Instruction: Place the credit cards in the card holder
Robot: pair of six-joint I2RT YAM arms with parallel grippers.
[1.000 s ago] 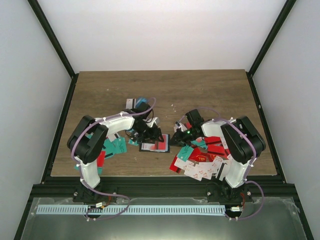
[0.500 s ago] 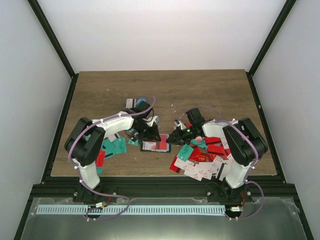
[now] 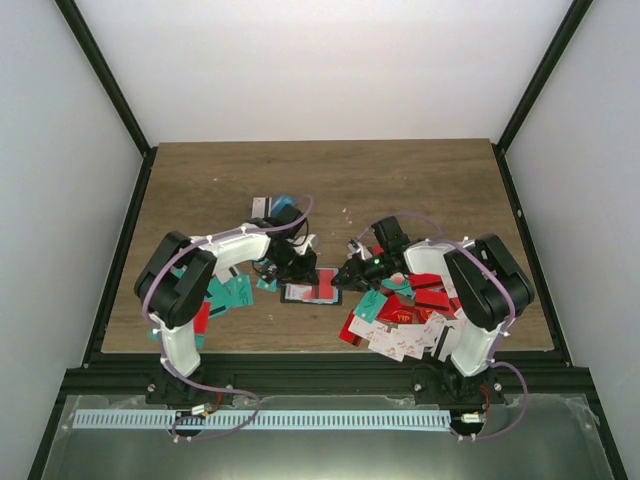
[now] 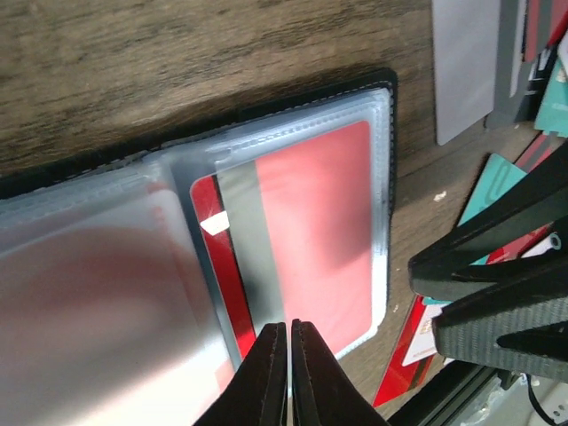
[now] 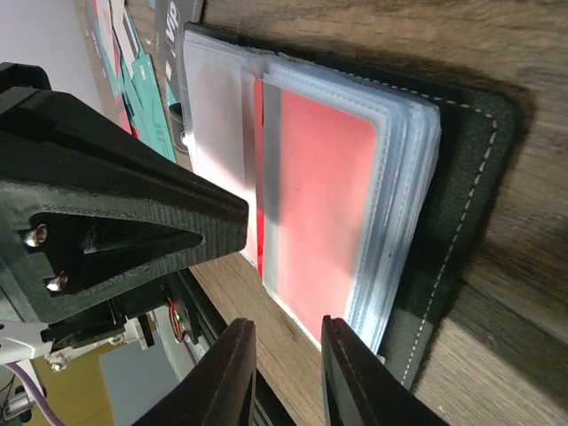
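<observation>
The card holder [image 3: 310,293] lies open on the table between both arms, black with clear sleeves [image 4: 177,222]. A red credit card [image 4: 311,231] with a grey stripe sits in the top sleeve, also visible in the right wrist view [image 5: 324,204]. My left gripper [image 4: 289,330] is shut, its tips together over the near edge of that card and sleeve. From the other side, my right gripper [image 5: 286,324] stands slightly open over bare wood just off the holder's edge [image 5: 461,204], nothing between its fingers. More credit cards lie in heaps at the right [image 3: 400,320] and left [image 3: 230,293].
A few cards [image 3: 270,205] lie behind the left arm. In the left wrist view a grey card [image 4: 466,62] and a teal card [image 4: 497,177] lie beside the holder, with the right gripper's black fingers [image 4: 497,275] close by. The table's near edge [image 3: 320,350] runs just in front of the heaps.
My left gripper has gone from open to shut over the holder. The right gripper has opened a little and edged closer to the holder's right side.
</observation>
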